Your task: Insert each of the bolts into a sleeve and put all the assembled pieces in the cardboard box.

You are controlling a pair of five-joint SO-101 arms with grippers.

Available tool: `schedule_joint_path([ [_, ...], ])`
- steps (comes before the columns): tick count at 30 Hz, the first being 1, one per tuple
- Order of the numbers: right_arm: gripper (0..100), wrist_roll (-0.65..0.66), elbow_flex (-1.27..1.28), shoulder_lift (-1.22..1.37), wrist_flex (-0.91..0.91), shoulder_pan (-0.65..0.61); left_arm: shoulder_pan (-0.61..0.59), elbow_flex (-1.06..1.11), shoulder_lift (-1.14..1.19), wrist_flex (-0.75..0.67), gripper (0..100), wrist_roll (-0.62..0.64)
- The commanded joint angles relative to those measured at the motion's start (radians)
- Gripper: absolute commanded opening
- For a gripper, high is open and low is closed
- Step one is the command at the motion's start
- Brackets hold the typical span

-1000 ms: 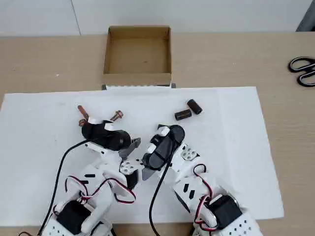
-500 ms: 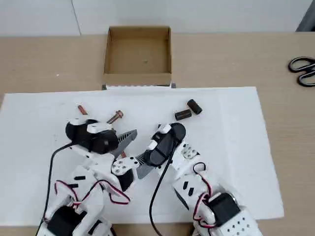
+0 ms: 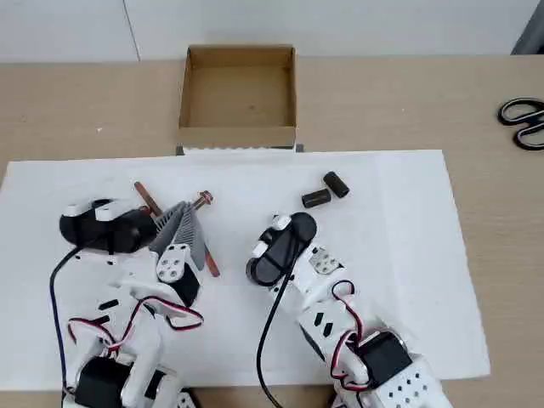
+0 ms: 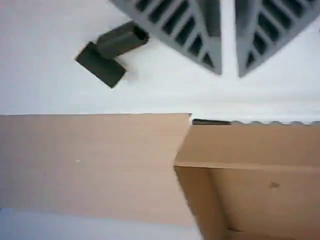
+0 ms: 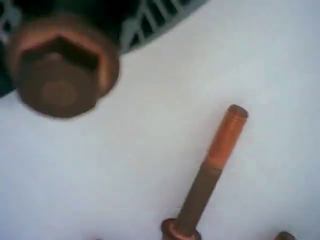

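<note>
1. My left pincer (image 3: 187, 212) is grey ribbed plastic. Its two pointed fingers (image 4: 200, 35) are a little apart, and nothing is between them.
2. My right pincer (image 5: 85, 45) is clamped on the held bolt (image 5: 60, 75). This bolt is copper-brown metal with a six-sided head on a round collar.
3. A lying bolt (image 5: 215, 165) rests on the paper past it. It is a thin, smooth rod, dark brown near its collar and bright orange at the tip. I cannot tell which bolt this is in the view from above.
4. From above, the left bolt (image 3: 146, 197) and the middle bolt (image 3: 201, 201) lie on the white paper sheet (image 3: 408, 255), near my right pincer's tips. The low bolt (image 3: 210, 262) lies just beside one grey finger.
5. The sleeve (image 3: 316, 198) and the other sleeve (image 3: 337, 184) are short, dark tubes. They lie just beside each other on the paper, well apart from the bolts.
6. The cardboard box (image 3: 238, 136) is brown and square with an open top. It sits on the wooden table (image 3: 425, 102) at the paper's far edge.
7. Black scissors (image 3: 523, 123) lie at the table's right edge.
8. Half a second ago my right pincer pointed sideways at my left arm. Now my right arm has swung left, and the pincer points toward the box.
9. My right pincer's grey fingers were spread apart then, and now they are close together. The low bolt showed only in part before. The box and sleeves have stayed put.
</note>
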Motion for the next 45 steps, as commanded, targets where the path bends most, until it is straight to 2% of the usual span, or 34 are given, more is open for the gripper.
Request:
schedule_joint_path([
  [1,0.2,-0.057,-0.051,-0.002,-0.041,0.065,-0.091,0.068,0.008,-0.021,1,-0.078],
  [7,0.2,-0.078,-0.204,0.107,-0.067,0.136,-0.147,0.239,0.003,-0.035,1,-0.17],
  [13,0.2,-0.175,-0.592,0.539,-0.087,0.24,-0.147,0.331,0.003,-0.055,1,-0.186],
  [18,0.3,-0.169,-0.996,0.932,-0.087,0.282,-0.147,0.395,0.002,-0.084,1,-0.384],
  [20,0.3,-0.163,-1.157,1.087,-0.087,0.288,-0.147,0.403,0.002,-0.097,1,-0.387],
  [25,0.3,-0.038,-1.57,1.478,-0.097,0.283,-0.147,0.403,0.002,-0.098,1,-0.39],
  [33,0.3,-0.026,-2.22,2.051,-0.087,0.282,-0.147,0.403,0.002,-0.098,1,-0.388],
  [42,0.4,0.021,-2.665,2.466,-0.084,0.282,-0.15,0.403,0.002,-0.098,1,-0.388],
  [45,3.5,0.041,-2.745,2.523,-0.007,0.28,-0.15,0.403,0.002,-0.098,1,-0.388],
])
